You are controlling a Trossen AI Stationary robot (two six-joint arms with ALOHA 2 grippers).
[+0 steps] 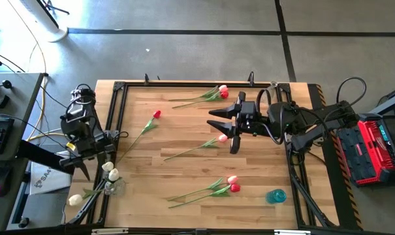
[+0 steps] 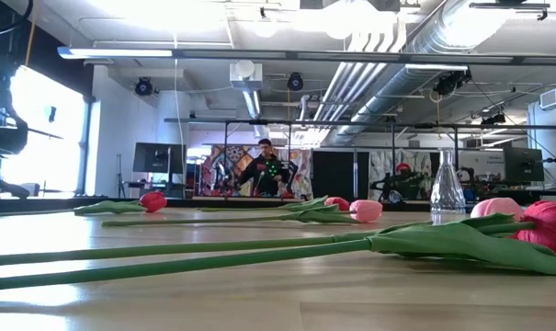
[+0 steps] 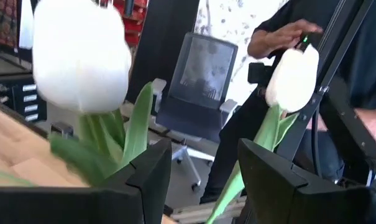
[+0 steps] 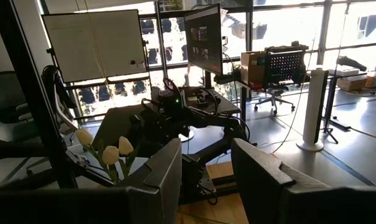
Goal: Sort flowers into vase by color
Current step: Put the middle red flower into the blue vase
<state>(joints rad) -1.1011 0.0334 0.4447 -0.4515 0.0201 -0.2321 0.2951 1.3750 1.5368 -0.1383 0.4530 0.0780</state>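
Note:
A clear vase [image 1: 113, 187] at the table's near left corner holds cream-white flowers [image 1: 110, 171]. My left gripper [image 1: 91, 163] is next to them, open. In the left wrist view two white heads [image 3: 82, 56] [image 3: 293, 74] stand just beyond its fingers [image 3: 151, 174]. The second head's green stem [image 3: 232, 186] shows through the gap between the fingers; I cannot tell whether it touches them. Red [image 1: 157, 115] and pink [image 1: 222, 138] flowers lie flat on the wood. My right gripper [image 1: 223, 128] hovers open above the table's middle, with nothing between its fingers [image 4: 166, 168].
A pink and a red flower [image 1: 222, 91] lie at the far edge, another such pair [image 1: 233, 184] near the front. A teal vase [image 1: 275, 196] stands at the near right and a clear one [image 2: 448, 188] at the far right. A person's hand [image 3: 281, 34] shows beyond the table.

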